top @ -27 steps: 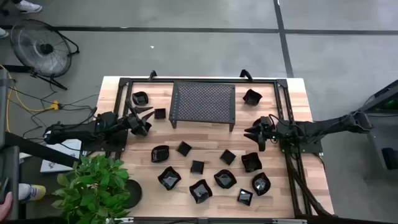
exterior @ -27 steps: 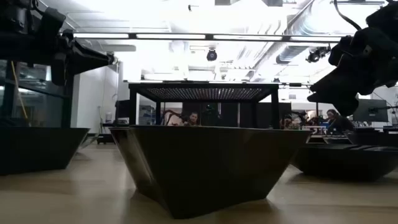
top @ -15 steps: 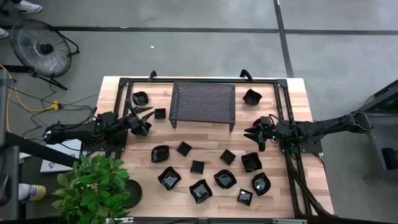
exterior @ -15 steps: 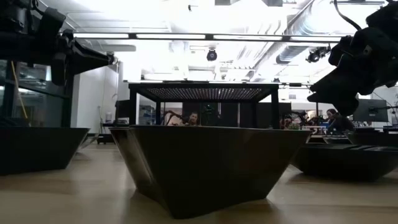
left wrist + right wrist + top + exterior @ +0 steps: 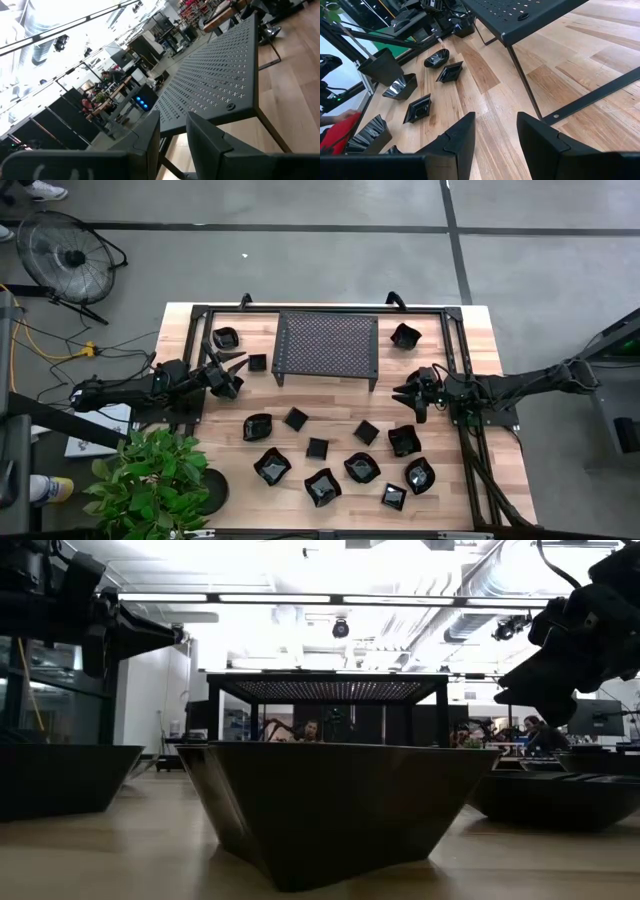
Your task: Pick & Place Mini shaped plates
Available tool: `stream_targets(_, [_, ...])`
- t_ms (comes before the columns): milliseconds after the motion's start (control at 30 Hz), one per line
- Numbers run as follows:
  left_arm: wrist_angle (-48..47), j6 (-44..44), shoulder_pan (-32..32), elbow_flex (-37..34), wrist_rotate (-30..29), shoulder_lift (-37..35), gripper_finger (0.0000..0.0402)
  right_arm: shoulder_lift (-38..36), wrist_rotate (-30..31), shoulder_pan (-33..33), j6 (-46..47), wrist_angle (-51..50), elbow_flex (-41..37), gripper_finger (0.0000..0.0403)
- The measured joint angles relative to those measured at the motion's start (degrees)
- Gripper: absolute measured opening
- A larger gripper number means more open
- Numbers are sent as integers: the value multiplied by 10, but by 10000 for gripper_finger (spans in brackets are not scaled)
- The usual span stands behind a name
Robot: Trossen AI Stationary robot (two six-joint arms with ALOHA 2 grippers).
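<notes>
- The left gripper (image 5: pixel 232 370) hangs above the table (image 5: pixel 480 340) off the mesh rack's (image 5: pixel 326 345) left side, fingers parted and empty.
- The right gripper (image 5: pixel 405 395) hangs off the rack's right front corner, jaws parted, holding nothing.
- A small square plate (image 5: pixel 257 363) lies below and to the side of the left gripper.
- Most mini shaped plates (image 5: pixel 362 468) lie flat, rims up, in front of the rack; 2 sit at the back corners.
- Their plan shape shows no clear long axis.

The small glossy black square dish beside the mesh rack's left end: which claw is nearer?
Left. The left claw hangs to the side of the small glossy black square dish, well above it. The right claw waits beyond the black perforated mesh rack, at its opposite end.
</notes>
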Motion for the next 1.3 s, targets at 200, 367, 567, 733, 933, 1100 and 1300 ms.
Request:
stream_targets(200, [0, 0, 0, 0, 0, 0, 92, 0, 0, 0, 0, 0, 0, 140])
stream_targets(367, [0, 0, 0, 0, 0, 0, 92, 0, 0, 0, 0, 0, 0, 140])
stream_targets(567, [0, 0, 0, 0, 0, 0, 92, 0, 0, 0, 0, 0, 0, 140])
stream_targets(733, [0, 0, 0, 0, 0, 0, 92, 0, 1, 0, -9, 0, 0, 140])
stream_targets(933, [0, 0, 0, 0, 0, 0, 92, 0, 65, 0, -78, 5, 0, 140])
stream_targets(1100, [0, 0, 0, 0, 0, 0, 92, 0, 107, 0, -68, 8, 0, 140])
stream_targets(1300, [0, 0, 0, 0, 0, 0, 92, 0, 114, 0, -79, 28, 0, 140])
